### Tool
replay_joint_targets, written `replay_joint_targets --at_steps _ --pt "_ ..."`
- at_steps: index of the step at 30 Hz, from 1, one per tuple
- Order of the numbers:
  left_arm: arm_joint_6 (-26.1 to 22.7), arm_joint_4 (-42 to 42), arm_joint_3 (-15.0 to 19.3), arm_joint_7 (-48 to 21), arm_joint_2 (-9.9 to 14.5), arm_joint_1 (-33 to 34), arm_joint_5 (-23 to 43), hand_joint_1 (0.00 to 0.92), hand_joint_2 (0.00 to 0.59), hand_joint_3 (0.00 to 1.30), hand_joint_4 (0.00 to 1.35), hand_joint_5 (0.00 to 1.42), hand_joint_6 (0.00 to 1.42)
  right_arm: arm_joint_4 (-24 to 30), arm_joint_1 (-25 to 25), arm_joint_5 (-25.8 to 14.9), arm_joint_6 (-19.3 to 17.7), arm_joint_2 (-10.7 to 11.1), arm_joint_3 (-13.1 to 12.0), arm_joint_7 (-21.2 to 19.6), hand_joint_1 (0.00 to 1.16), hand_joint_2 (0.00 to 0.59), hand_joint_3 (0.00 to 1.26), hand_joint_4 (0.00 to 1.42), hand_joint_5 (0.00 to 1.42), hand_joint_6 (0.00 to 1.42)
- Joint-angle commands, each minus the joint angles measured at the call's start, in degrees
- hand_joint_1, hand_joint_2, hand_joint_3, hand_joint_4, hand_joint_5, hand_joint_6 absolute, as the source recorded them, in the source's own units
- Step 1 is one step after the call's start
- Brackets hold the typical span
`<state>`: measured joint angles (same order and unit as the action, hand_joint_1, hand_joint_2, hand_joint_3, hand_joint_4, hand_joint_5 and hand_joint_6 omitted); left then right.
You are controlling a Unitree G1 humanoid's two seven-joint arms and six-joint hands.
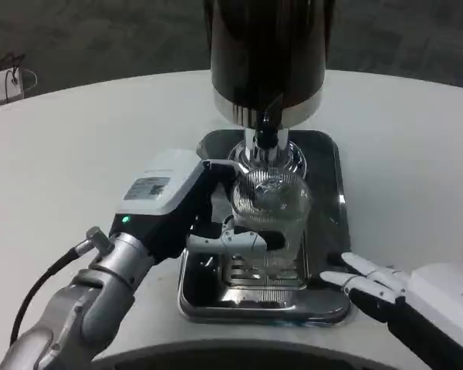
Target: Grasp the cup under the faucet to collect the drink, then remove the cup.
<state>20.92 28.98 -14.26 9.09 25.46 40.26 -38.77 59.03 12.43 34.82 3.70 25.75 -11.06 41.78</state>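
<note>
Nearest to the camera, the right hand point(374, 284) rests at the right front corner of the drip tray point(328, 304), its white and black fingers straight and apart, holding nothing. On the other side, the left hand point(216, 227) comes in from the left over the tray, and its fingers are still around the lower part of the cup point(272, 202) but opening, so this hand is letting go of the cup.

The cup stands upright on the slotted grate point(251, 274) in the middle of the tray, its long axis vertical, directly below the faucet point(267, 135) of the dispenser point(267, 54). The left hand is still on it; the right hand is near but apart. I judge that taking the cup away means pulling it toward the robot, clear of the spout above.

The cup is clear, ribbed plastic or glass; whether it holds drink I cannot tell. The tray is shiny metal with rounded corners. The dispenser is a dark, glossy cylinder with a silver band. The bench point(77, 154) is white and matte.
</note>
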Motion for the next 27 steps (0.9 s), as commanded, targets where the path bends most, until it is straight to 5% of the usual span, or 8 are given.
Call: replay_joint_targets --at_steps 1,5,13,27 --pt "0.1 -2.4 0.8 -0.4 1.5 -1.8 1.1 0.130 0.001 0.43 0.32 0.74 1.12 1.0 -0.2 0.3 0.8 0.6 0.8 0.0 0.56 0.475 0.17 0.03 0.12 0.11" --pt "-0.4 -3.9 1.6 -1.4 2.3 -2.8 2.6 0.064 0.005 0.24 0.12 0.49 0.82 1.0 -0.3 0.1 1.3 0.6 0.9 0.0 0.56 0.475 0.17 0.03 0.13 0.11" --pt "-1.4 -8.2 3.6 -3.7 4.2 -5.3 4.4 0.033 0.001 0.22 0.05 0.29 0.60 1.0 -0.7 -0.6 2.3 1.0 1.1 0.4 0.56 0.475 0.18 0.03 0.15 0.11" --pt "3.6 -24.0 15.6 -11.6 5.6 -17.2 25.4 0.000 0.042 0.21 0.16 0.27 0.36 1.0 -0.2 -0.1 2.6 0.9 1.8 -0.4 0.56 0.475 0.18 0.04 0.15 0.13"
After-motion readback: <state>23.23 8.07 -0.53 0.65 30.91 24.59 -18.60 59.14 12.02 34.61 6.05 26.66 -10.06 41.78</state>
